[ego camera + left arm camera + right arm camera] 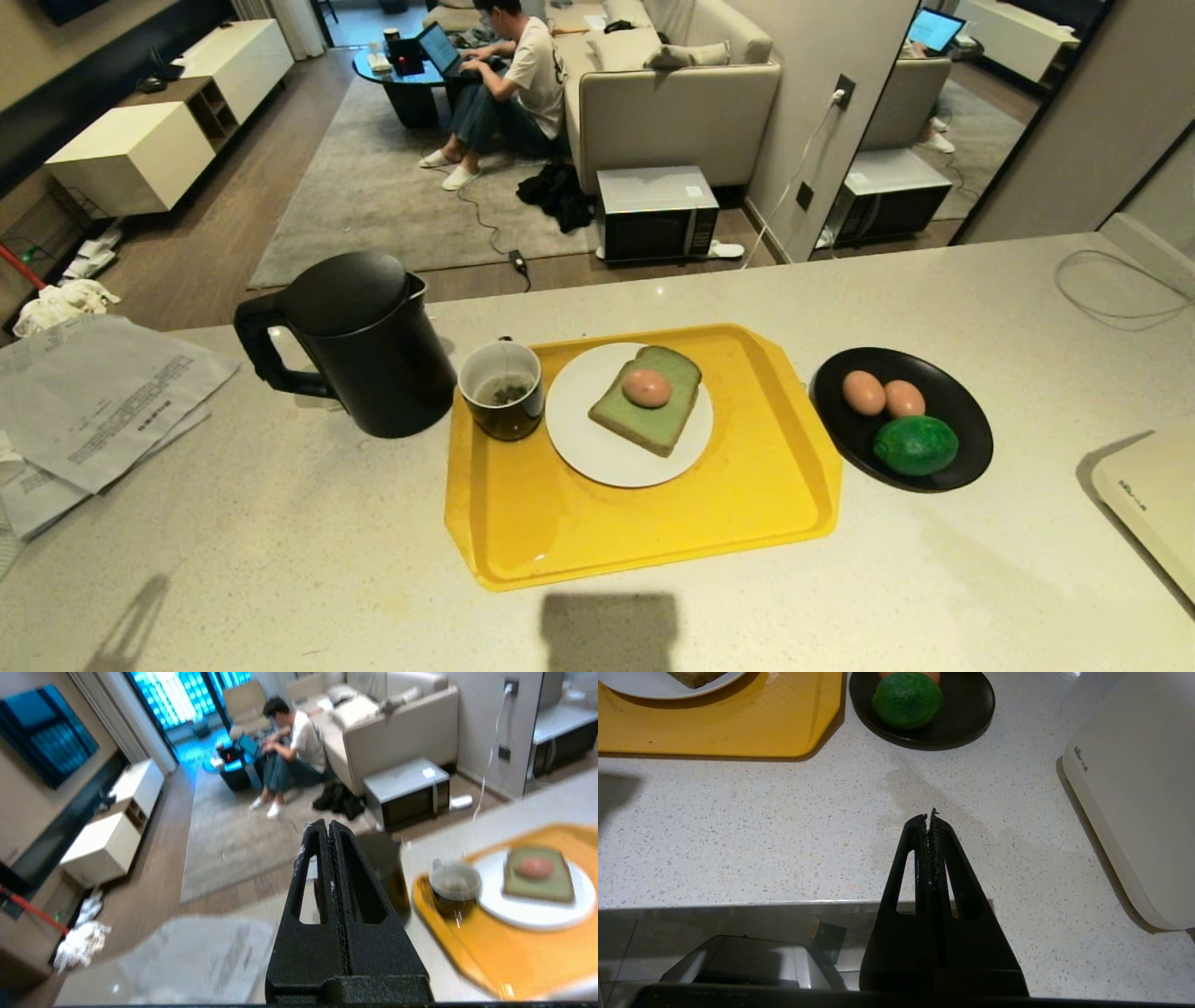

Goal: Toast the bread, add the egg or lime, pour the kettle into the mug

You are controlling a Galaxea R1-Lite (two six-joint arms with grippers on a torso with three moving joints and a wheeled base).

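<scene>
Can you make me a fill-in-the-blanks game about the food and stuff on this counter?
1. The egg on the white plate lies on top of the ____.
2. The black dish holds two eggs and one ____.
3. The mug stands on the yellow tray, between the plate and the ____.
4. Both pincers, left and right, are ____.

Missing words: bread; lime; kettle; shut

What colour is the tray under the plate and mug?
Yellow: the tray shows best in the head view.
</scene>
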